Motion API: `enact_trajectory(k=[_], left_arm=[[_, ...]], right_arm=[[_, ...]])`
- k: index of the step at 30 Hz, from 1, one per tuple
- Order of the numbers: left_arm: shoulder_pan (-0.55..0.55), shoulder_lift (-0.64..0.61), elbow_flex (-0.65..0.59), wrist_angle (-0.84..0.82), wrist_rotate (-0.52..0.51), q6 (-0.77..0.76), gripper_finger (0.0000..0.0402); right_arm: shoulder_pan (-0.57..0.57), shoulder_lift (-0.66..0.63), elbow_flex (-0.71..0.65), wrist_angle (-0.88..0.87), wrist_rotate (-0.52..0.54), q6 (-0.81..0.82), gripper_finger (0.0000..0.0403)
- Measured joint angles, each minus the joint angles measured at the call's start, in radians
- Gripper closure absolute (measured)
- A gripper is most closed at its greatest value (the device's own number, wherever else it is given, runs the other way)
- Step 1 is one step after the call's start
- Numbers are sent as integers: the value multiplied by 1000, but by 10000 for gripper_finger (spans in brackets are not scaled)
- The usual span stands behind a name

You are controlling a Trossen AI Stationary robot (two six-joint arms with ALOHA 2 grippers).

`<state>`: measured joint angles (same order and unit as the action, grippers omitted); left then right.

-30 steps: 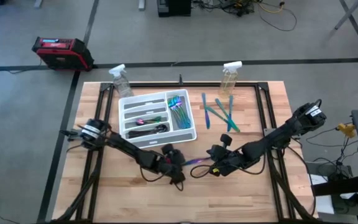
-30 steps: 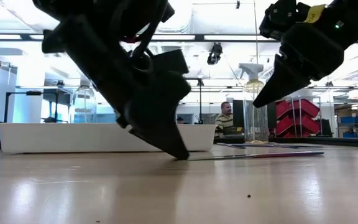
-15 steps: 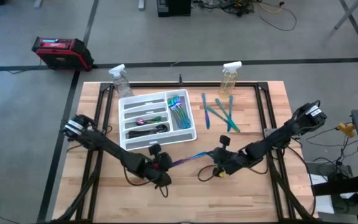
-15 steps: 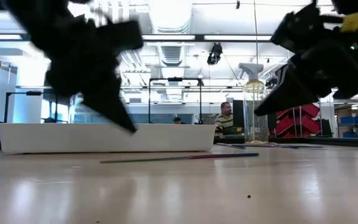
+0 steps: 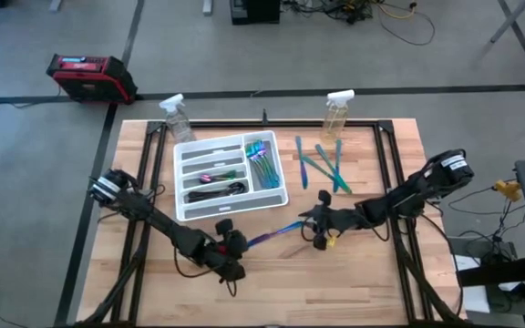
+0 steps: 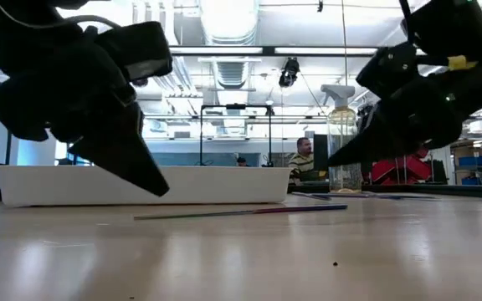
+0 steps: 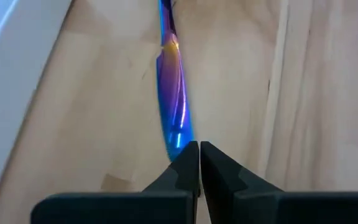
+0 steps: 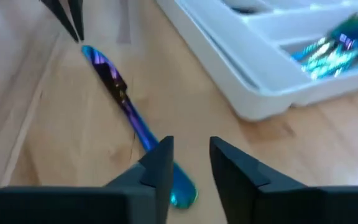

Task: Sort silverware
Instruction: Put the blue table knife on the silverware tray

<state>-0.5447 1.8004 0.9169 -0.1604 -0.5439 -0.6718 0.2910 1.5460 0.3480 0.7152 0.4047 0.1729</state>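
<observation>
Silverware was spread over the table: one iridescent knife lay flat near the middle, between the left gripper, fingers pressed shut and empty, and the right gripper, fingers partly parted, empty. Lifting it would best be done by pinching the handle squarely. Four teal pieces lay near the back edge, beside one white tray.

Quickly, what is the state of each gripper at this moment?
Left gripper: closed, holding nothing; its tips sit at the end of the iridescent knife.
Right gripper: open, holding nothing, over the knife's other end.
</observation>
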Motion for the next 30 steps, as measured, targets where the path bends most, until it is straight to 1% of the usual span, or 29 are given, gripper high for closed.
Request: enact_trajectory(k=[2,4,6,10,13,17,21,24,30], left_arm=[[0,9,-16,37,2,-21,401],[-2,19,-34,58,12,-50,401],[-2,32,-56,71,1,-80,401],[-2,46,-98,104,15,-139,402],[-5,44,-126,110,14,-148,401],[-5,43,-139,110,14,-128,402],[-4,43,-139,110,20,-87,402],[-4,43,-139,110,22,-80,402],[-4,43,-139,110,22,-80,402]], right_arm=[[-12,7,-5,23,-33,-62,286],[-23,9,-13,36,-75,-88,281],[-38,9,-15,60,-130,-93,281],[-63,32,-18,120,-213,-105,288],[-71,81,-15,182,-257,-136,293],[-75,201,-16,275,-259,-164,289],[-96,333,-16,418,-291,-164,274],[-121,367,-16,509,-361,-145,256],[-184,411,-16,497,-418,-198,216]])
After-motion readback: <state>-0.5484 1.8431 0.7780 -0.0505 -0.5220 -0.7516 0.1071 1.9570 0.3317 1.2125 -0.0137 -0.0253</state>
